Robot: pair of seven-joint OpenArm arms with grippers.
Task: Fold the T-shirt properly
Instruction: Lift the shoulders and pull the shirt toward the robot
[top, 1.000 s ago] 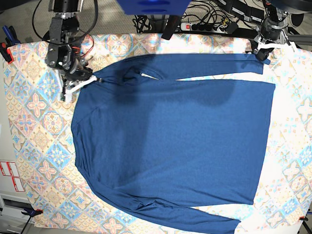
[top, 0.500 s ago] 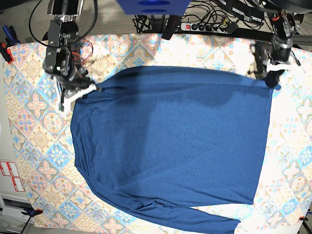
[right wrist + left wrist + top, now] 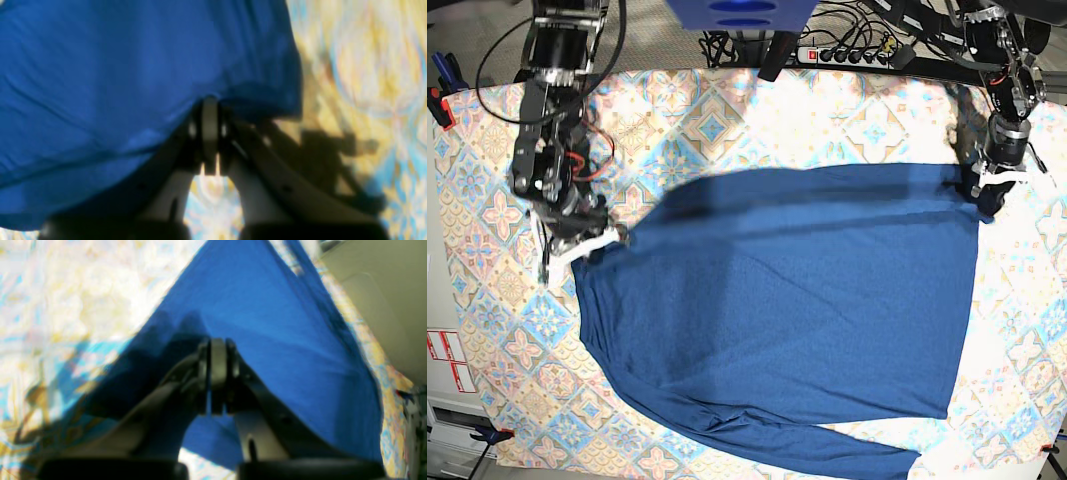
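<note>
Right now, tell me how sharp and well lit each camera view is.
Base view: sharp, evenly lit, a soft shadow band along the T-shirt's top edge. Left wrist view: blurred, tablecloth washed out by glare, left gripper dark. Right wrist view: blurred throughout, right gripper throwing a hard shadow on the cloth.

T-shirt [image 3: 777, 320] spread on tablecloth [image 3: 487, 250], power strip [image 3: 852, 53] behind

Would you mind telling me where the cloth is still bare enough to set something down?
Bare tablecloth lies along the far edge, between the two arms, above the shirt. Another strip runs down the shirt's shoulder side. Crowded: both corners where the right gripper and left gripper pinch fabric.
</note>
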